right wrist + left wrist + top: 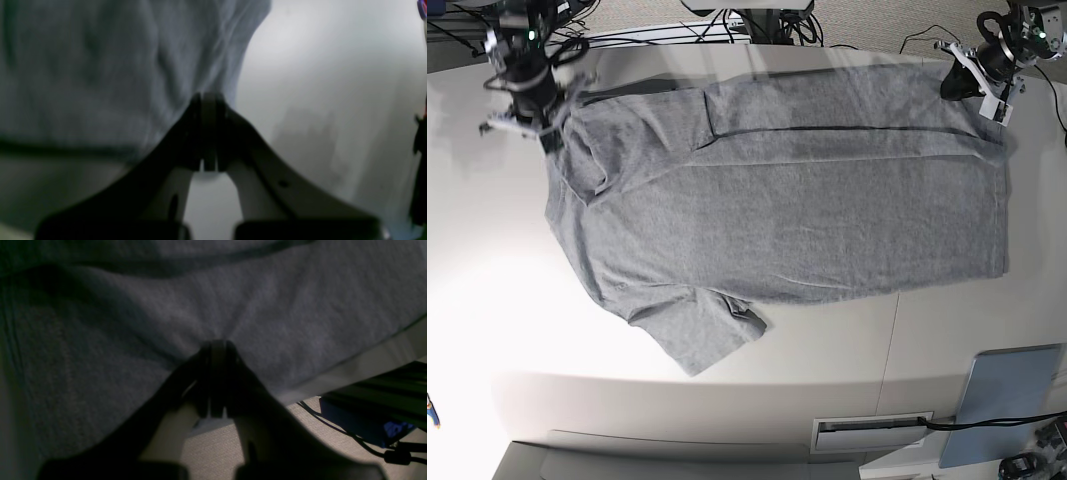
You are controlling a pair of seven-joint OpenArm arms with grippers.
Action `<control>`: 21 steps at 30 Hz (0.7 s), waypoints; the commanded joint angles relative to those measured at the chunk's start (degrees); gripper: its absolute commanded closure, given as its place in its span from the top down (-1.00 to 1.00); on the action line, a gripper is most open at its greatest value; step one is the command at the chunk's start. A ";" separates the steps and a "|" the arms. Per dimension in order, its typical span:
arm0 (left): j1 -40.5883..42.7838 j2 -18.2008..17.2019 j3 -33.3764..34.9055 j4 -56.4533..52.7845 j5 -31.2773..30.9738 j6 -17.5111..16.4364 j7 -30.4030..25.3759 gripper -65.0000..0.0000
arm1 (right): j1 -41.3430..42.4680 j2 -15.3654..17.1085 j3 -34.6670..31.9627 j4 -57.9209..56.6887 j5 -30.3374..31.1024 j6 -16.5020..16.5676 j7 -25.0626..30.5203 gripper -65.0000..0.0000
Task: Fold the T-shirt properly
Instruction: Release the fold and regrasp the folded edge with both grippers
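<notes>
The heather-grey T-shirt (797, 210) lies spread across the white table (527, 330) with its plain side up and no lettering showing. Its far edge is lifted and folded forward in a band along the back. One sleeve (702, 335) sticks out toward the front. My left gripper (990, 100) is at the shirt's far right corner, and in the left wrist view it (217, 346) is shut on the grey cloth (267, 306). My right gripper (550, 128) is at the far left corner, and in the right wrist view it (208, 98) is shut on the cloth (100, 66).
Cables (677, 35) run along the back edge of the table. A grey flat panel (1007, 390) lies at the front right, beside a slot (872, 432) in the table front. A blue object with cords (360, 423) sits below the table edge in the left wrist view.
</notes>
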 commanded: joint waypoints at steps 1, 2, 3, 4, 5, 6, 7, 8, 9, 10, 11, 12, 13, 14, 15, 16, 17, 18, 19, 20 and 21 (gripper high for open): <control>0.48 -0.85 -0.39 0.81 -0.44 -0.02 -0.44 -1.00 | 1.20 0.81 0.44 -0.59 -0.44 -0.72 0.35 -1.00; 0.46 -0.85 -0.39 0.81 -0.44 -0.02 -0.44 -1.00 | 2.56 0.83 0.44 -2.08 -0.44 -0.70 0.33 -1.00; 0.46 -0.85 -0.42 0.81 -0.46 -0.02 -0.46 -1.00 | 3.76 0.81 0.44 -3.50 -0.44 -0.70 0.26 -1.00; 0.44 -0.85 -0.39 0.81 -0.46 -0.02 -0.50 -1.00 | 4.81 0.81 0.44 -4.94 -0.42 -0.70 0.20 -1.00; 0.44 -0.85 -0.42 0.81 -0.46 -0.02 -0.50 -1.00 | 5.68 0.81 0.44 -6.34 -0.39 -0.55 0.13 -1.00; 0.46 -0.85 -0.39 0.81 -0.44 -0.02 -0.50 -1.00 | 6.25 0.83 0.44 -7.65 -0.22 -0.15 -0.33 -1.00; 0.48 -0.85 -0.42 0.81 -0.44 -0.02 -0.48 -1.00 | 6.49 0.81 0.44 -8.81 -0.17 0.46 -0.90 -1.00; 0.48 -0.85 -0.42 0.81 -0.44 -0.02 -0.46 -1.00 | 6.54 0.83 0.44 -9.75 0.00 1.20 -1.70 -1.00; 0.48 -0.85 -0.39 0.81 -0.44 -0.04 -0.46 -1.00 | 6.43 0.81 0.44 -10.51 -0.02 2.14 -2.80 -1.00; 0.46 -0.87 -0.42 0.81 -0.46 -0.09 -0.52 -1.00 | 6.05 0.83 0.44 -10.93 -0.02 2.56 -3.91 -1.00; 0.48 -0.87 -0.42 0.81 -0.44 -0.24 -0.50 -1.00 | 5.49 0.83 0.44 -10.97 -0.07 2.58 -4.61 -1.00; 0.48 -0.85 -0.42 0.81 -0.44 -0.26 -0.48 -1.00 | 4.70 0.85 0.44 -10.95 -0.09 2.56 -4.79 -1.00; 0.48 -0.85 -0.42 0.81 -0.44 -0.46 -0.48 -1.00 | 3.91 0.85 0.44 -10.95 -0.13 2.54 -4.68 -1.00; 0.48 -0.85 -0.42 0.81 -0.44 -0.48 -0.48 -1.00 | 3.06 0.83 0.44 -10.95 -0.31 2.51 -4.44 -1.00; 0.48 -0.87 -0.42 0.81 -0.44 -0.46 -0.46 -1.00 | 2.12 0.83 0.44 -10.93 -0.50 2.49 -4.24 -1.00; 0.48 -0.87 -0.42 0.81 -0.44 -0.46 -0.46 -1.00 | 1.11 0.85 0.46 -10.93 -0.55 2.49 -4.11 -1.00; 0.50 -0.87 -0.42 0.81 -0.42 -0.48 -0.42 -1.00 | 0.13 0.85 0.46 -10.93 -0.87 2.49 -3.96 -1.00; 0.50 -0.87 -0.42 0.81 -0.42 -0.48 -0.44 -1.00 | -0.87 0.83 0.46 -10.93 -1.46 2.43 -3.72 -1.00; 0.48 -0.90 -0.42 0.81 -0.44 -0.48 -0.44 -1.00 | -1.81 0.83 0.46 -10.93 -2.05 2.25 -3.56 -1.00; 0.48 -0.96 -0.42 0.81 -0.42 -0.48 -0.44 -1.00 | -2.75 0.83 0.46 -10.93 -2.82 1.95 -3.37 -1.00; 0.50 -1.05 -0.42 0.81 -0.42 -0.61 -0.39 -1.00 | -3.65 0.83 0.46 -10.93 -3.63 1.40 -3.02 -1.00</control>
